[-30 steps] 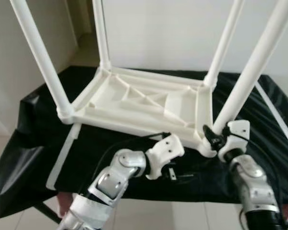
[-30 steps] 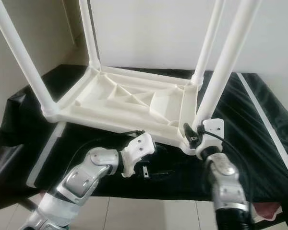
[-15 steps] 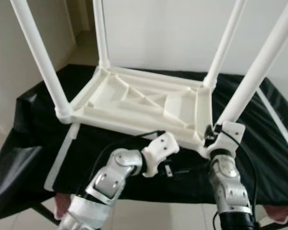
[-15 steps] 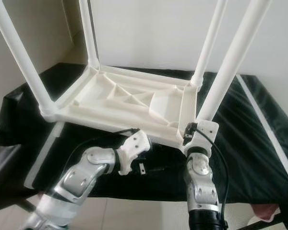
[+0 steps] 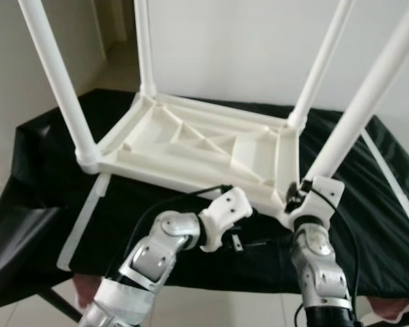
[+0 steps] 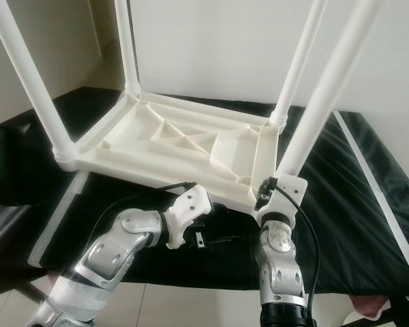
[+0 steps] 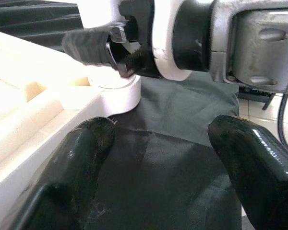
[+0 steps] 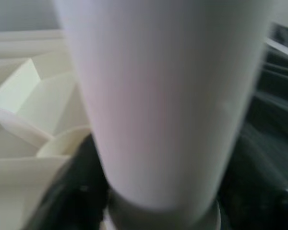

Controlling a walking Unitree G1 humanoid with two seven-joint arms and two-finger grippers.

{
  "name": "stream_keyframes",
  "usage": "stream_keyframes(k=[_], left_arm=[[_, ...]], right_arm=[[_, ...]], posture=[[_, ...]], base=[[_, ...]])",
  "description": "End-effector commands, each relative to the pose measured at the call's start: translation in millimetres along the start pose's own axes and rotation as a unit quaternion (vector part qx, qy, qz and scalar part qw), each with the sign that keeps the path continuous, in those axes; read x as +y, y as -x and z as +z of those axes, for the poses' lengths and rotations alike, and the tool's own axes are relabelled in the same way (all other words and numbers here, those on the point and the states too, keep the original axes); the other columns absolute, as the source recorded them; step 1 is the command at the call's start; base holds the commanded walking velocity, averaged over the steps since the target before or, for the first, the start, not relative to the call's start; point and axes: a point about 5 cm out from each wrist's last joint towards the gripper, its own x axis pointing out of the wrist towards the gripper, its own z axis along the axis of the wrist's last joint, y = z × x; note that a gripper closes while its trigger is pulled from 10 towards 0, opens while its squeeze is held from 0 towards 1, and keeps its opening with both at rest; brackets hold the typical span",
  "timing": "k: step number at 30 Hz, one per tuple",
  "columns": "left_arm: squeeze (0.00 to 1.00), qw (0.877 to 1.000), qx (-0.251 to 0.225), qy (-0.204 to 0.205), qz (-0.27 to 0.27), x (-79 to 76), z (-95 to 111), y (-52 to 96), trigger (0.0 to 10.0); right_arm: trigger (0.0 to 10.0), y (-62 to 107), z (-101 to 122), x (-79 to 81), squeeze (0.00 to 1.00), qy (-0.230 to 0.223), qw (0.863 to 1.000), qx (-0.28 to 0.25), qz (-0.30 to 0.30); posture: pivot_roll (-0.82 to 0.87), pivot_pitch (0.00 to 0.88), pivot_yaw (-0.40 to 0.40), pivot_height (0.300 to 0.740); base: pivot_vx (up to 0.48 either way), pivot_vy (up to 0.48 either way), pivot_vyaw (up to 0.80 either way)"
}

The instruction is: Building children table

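A white plastic children's table point(image 5: 191, 146) lies upside down on a black cloth point(image 5: 48, 177), its four legs pointing up. My right gripper point(image 5: 296, 198) reaches up from below to the foot of the near right leg point(image 5: 368, 102). In the right wrist view that leg point(image 8: 168, 96) stands between the black fingers point(image 8: 72, 191), which close on it just above its socket. My left gripper point(image 7: 158, 158) is open, low over the cloth by the table's front edge, pointing at the same corner socket point(image 7: 115, 91). Its white wrist point(image 5: 225, 214) sits left of the right gripper.
The cloth-covered bench ends just behind my arms, with tiled floor below. A long white strip point(image 5: 82, 225) lies on the cloth at the left and another point(image 5: 392, 177) at the right. A wall stands close behind the bench.
My right forearm has swung leftward and now stands almost straight under the near right leg, gripper still at the leg's foot. The left gripper has hardly moved. The view has shifted slightly.
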Motion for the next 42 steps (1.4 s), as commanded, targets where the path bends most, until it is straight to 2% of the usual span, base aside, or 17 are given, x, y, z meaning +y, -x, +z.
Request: stream_keyframes(k=[1,12,13,14,15,17,19,26,28,30,34,42], left_arm=[[0.00,0.999,0.001,0.000,0.046,3.7,-2.5,-0.9,10.0],[0.00,0.999,-0.001,-0.001,0.045,2.5,-2.0,-3.6,10.0],[0.00,0.999,-0.003,0.001,0.040,0.3,-1.4,-5.1,10.0],[0.00,0.999,-0.003,0.002,0.039,-0.3,-1.3,-5.5,10.0],[0.00,0.999,-0.003,0.002,0.037,-1.0,-1.4,-5.9,10.0],[0.00,0.999,-0.002,0.000,0.036,-1.3,-1.5,-6.1,10.0],[0.00,0.999,-0.002,-0.003,0.034,-1.5,-1.4,-6.5,10.0],[0.00,0.999,-0.003,-0.006,0.033,0.1,0.0,-7.4,10.0],[0.00,0.999,-0.004,-0.009,0.031,0.3,1.0,-8.5,10.0],[0.00,0.999,-0.004,-0.009,0.030,0.2,1.1,-8.7,10.0],[0.00,1.000,-0.002,-0.016,0.026,0.7,0.9,-8.7,10.0],[0.00,1.000,-0.005,-0.018,0.025,0.7,2.6,-11.1,10.0]], right_arm=[[10.0,2.7,-2.8,2.3,1.00,-0.016,1.000,0.010,0.002],[10.0,-4.0,3.4,-11.2,1.00,-0.001,0.999,-0.013,0.048],[10.0,-6.7,3.1,-20.1,0.65,0.019,0.996,-0.010,0.083],[10.0,-7.7,2.9,-23.8,0.65,0.026,0.996,-0.007,0.089],[10.0,-8.2,2.6,-26.8,0.00,0.030,0.995,-0.005,0.096],[10.0,-8.3,2.4,-28.2,0.00,0.035,0.994,-0.004,0.102],[10.0,-9.0,5.1,-30.8,0.00,0.065,0.988,-0.009,0.143],[10.0,-13.3,8.3,-40.2,0.00,0.102,0.979,-0.014,0.173],[10.0,-15.9,10.2,-45.5,0.00,0.132,0.967,-0.011,0.217],[10.0,-16.0,10.6,-46.0,0.00,0.136,0.964,-0.010,0.229],[10.0,-17.4,13.5,-44.7,0.00,0.172,0.940,0.001,0.295],[10.0,-19.9,9.9,-47.9,0.00,0.194,0.920,0.018,0.341]], posture=[[0.01,0.000,-0.056,0.740],[0.01,0.000,-0.056,0.740],[0.01,0.000,-0.056,0.740],[0.01,0.000,-0.056,0.740],[0.01,0.000,-0.052,0.740],[0.01,0.000,-0.052,0.740],[0.00,0.000,-0.046,0.740],[0.00,0.000,-0.041,0.740],[0.00,0.000,-0.040,0.740],[0.00,0.000,-0.040,0.740],[-0.01,0.000,-0.035,0.740],[-0.01,0.000,-0.043,0.740]], base=[[0.000,0.000,0.00],[0.000,0.000,0.00],[0.000,0.000,0.00],[0.000,0.000,0.00],[0.000,0.000,0.00],[0.000,0.000,0.00],[0.000,0.000,0.00],[0.000,0.000,0.00],[0.000,0.000,0.00],[0.000,0.000,0.00],[0.000,0.000,0.00],[0.000,0.000,0.00]])
